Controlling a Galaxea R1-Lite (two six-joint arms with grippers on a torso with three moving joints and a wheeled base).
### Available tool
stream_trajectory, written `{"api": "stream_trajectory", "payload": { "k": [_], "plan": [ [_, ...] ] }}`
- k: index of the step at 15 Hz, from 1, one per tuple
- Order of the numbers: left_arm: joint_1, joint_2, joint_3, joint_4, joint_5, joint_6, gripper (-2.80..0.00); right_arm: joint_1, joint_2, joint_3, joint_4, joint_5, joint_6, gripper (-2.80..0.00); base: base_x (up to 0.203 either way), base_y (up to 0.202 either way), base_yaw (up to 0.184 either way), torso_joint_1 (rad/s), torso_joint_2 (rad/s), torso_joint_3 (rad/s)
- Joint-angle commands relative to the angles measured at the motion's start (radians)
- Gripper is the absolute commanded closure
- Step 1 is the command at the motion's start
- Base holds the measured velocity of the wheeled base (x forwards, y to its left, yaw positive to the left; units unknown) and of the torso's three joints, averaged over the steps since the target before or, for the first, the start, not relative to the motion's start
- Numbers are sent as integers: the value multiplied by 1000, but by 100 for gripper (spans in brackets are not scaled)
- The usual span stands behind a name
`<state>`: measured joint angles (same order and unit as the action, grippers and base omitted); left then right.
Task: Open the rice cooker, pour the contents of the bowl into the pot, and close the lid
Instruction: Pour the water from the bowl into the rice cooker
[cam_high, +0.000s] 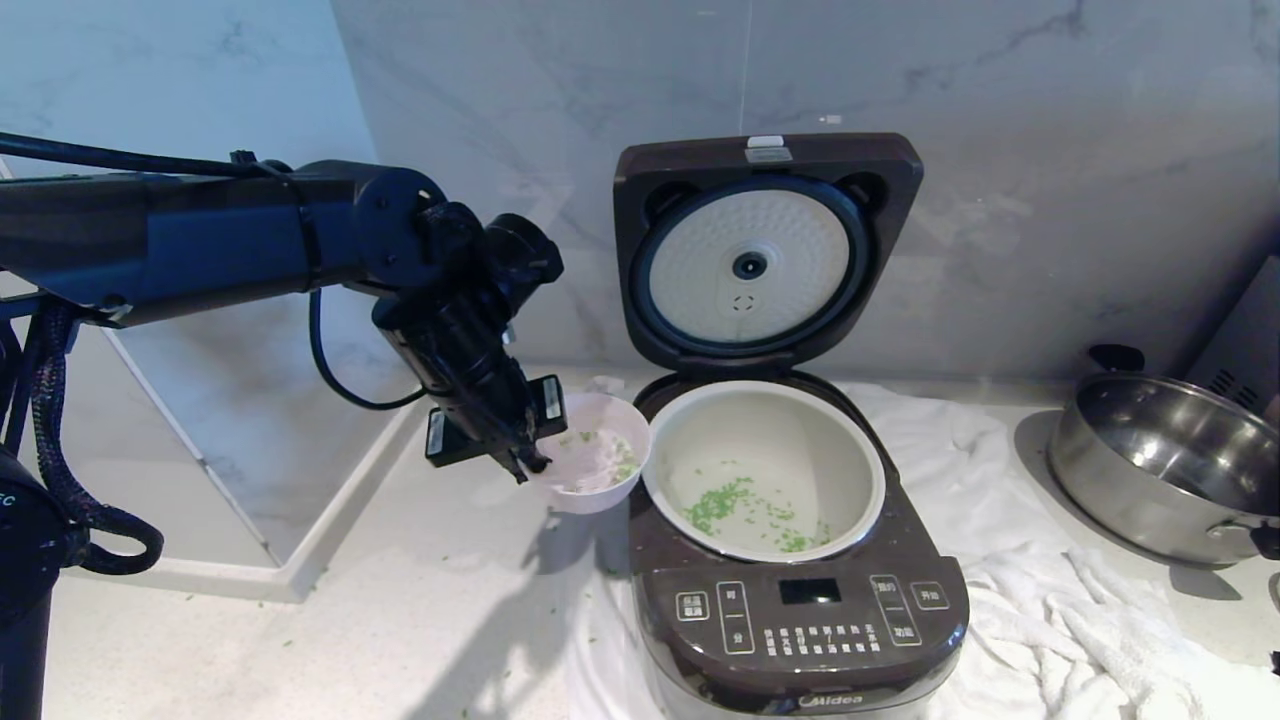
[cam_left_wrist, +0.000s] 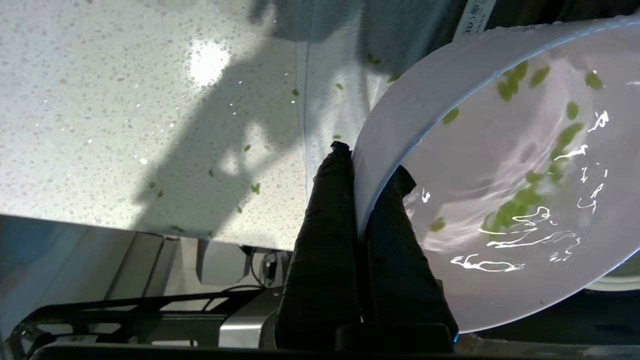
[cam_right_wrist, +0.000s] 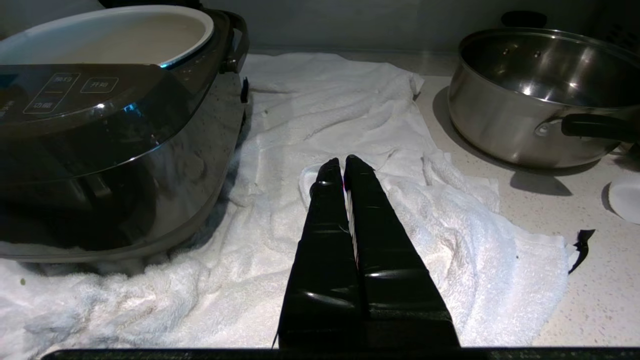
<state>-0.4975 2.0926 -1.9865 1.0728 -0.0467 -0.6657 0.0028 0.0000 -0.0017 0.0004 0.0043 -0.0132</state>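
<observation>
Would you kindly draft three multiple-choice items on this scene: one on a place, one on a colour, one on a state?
1. Where do most of the green bits lie?
A. in the pot
B. in the steel pan
C. on the towel

2. What colour is the bowl outside?
A. black
B. pale pink
C. blue

3. How is the lid?
A. latched shut
B. taken off
C. hinged up

Answers:
1 A, green lies scattered on the pot's floor.
2 B, as seen beside the rice cooker.
3 C, its white dimpled underside faces forward.

The left gripper grips the bowl's rim; the right gripper is shut above the towel.
</observation>
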Motion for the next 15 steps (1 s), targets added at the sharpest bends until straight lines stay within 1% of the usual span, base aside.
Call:
{"api": "stream_trajectory", "payload": {
  "k": [1, 3, 7, 9, 13, 15],
  "plan": [
    [-10, -9, -9, 4, -1, -3, 0, 0, 0, 0, 0, 0, -1, 0, 0, 0, 0, 0, 0, 0],
    [-29, -9, -13, -3, -1, -4, 0, 0, 0, 0, 0, 0, -1, 0, 0, 0, 0, 0, 0, 0],
    [-92, -7, -14, -10, -1, -10, 0, 0, 0, 0, 0, 0, -1, 0, 0, 0, 0, 0, 0, 0],
    [-105, 0, -12, -25, -1, -15, 0, 0, 0, 0, 0, 0, -1, 0, 0, 0, 0, 0, 0, 0],
    [-138, 23, -12, -82, -1, -64, 0, 0, 0, 0, 0, 0, -1, 0, 0, 0, 0, 0, 0, 0],
    [-142, 43, -12, -100, -1, -70, 0, 0, 0, 0, 0, 0, -1, 0, 0, 0, 0, 0, 0, 0]
  ]
}}
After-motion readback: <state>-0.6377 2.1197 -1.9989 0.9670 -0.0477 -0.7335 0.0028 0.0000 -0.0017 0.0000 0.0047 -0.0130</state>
